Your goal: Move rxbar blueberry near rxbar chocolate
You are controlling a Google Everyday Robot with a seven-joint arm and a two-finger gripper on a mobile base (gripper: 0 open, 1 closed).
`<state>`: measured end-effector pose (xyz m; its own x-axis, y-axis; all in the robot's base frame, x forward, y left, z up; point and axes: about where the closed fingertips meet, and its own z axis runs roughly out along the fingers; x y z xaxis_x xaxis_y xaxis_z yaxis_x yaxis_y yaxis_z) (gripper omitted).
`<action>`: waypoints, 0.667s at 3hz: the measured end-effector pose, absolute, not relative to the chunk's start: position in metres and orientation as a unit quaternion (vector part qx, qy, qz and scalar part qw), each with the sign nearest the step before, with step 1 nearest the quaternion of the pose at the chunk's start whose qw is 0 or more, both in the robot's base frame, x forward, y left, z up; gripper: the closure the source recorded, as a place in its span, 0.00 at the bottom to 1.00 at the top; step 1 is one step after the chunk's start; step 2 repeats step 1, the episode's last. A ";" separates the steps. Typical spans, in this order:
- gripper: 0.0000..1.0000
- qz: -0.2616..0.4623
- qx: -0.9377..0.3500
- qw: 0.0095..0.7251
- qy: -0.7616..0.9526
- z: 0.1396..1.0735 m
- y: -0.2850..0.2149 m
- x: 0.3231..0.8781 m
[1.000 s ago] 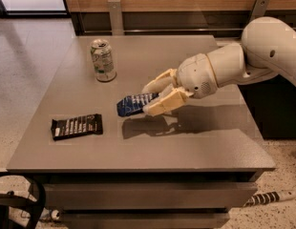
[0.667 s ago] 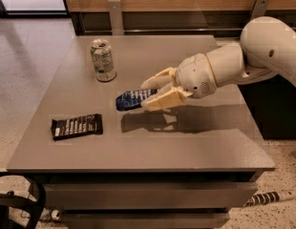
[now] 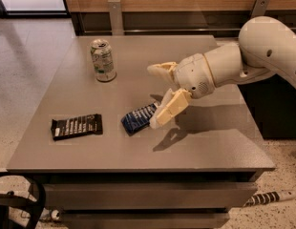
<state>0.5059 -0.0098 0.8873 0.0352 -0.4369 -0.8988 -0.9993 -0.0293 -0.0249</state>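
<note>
The rxbar blueberry [image 3: 138, 119], a small dark blue wrapper with white lettering, lies tilted on the grey table [image 3: 90, 147], a short way right of the rxbar chocolate [image 3: 76, 126], a flat black wrapper near the table's left front. My gripper [image 3: 153, 97] is open, its fingers spread wide. The lower finger [image 3: 169, 109] is close to the blue bar's right end. The upper finger [image 3: 162, 69] is well above it and apart from it.
A silver and green drink can [image 3: 102, 60] stands upright at the table's back left. My white arm [image 3: 262, 56] reaches in from the right. A wooden wall with metal posts runs behind the table. The floor drops off on the left and front.
The gripper has let go of the blue bar, and the fingers have opened wide. The bar now lies on the table instead of being held above it.
</note>
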 end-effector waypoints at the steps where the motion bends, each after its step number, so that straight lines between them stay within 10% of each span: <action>1: 0.00 0.373 -0.613 0.377 0.586 0.887 -0.010 0.506; 2: 0.00 0.373 -0.613 0.377 0.586 0.887 -0.010 0.506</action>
